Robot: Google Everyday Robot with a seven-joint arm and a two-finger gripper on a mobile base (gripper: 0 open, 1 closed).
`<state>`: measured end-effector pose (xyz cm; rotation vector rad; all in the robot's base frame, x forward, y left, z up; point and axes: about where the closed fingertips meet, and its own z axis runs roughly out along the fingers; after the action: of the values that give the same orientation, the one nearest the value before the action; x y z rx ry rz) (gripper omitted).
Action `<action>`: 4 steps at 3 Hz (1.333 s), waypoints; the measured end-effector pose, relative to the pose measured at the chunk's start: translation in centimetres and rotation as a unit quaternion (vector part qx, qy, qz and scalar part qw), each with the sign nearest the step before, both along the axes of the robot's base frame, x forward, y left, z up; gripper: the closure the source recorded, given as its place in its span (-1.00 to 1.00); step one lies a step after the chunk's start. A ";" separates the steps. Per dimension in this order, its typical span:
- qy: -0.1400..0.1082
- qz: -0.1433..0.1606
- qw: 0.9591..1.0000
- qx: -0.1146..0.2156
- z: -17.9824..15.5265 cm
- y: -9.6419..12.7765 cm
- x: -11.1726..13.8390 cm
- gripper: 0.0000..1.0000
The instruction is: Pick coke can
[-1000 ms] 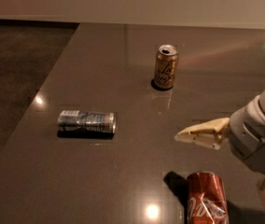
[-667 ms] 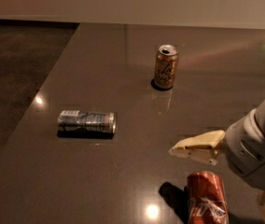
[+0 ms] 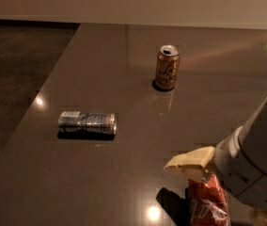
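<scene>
The coke can (image 3: 208,205), red-orange with white script, lies on its side on the dark table (image 3: 124,79) at the near right edge of the camera view. Its upper end is hidden under my arm. My gripper (image 3: 227,189) hangs right over the can and is open. One cream finger (image 3: 190,161) sits just above the can's far left side. The other fingertip (image 3: 265,217) shows at the bottom right, on the can's other side. The can rests on the table, not lifted.
A gold-brown can (image 3: 167,67) stands upright at the far middle of the table. A slim silver-and-blue can (image 3: 87,123) lies on its side at the left. The table's left edge (image 3: 44,86) runs diagonally, with dark floor beyond it.
My gripper has moved down and to the left, closer over the coke can. The cans have not moved.
</scene>
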<state>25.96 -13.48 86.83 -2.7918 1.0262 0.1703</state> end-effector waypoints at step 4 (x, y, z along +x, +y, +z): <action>0.021 0.031 0.999 -0.036 -2.0 -0.2 -0.4 0.26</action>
<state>25.59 -13.65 84.84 -2.8978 0.9754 0.2056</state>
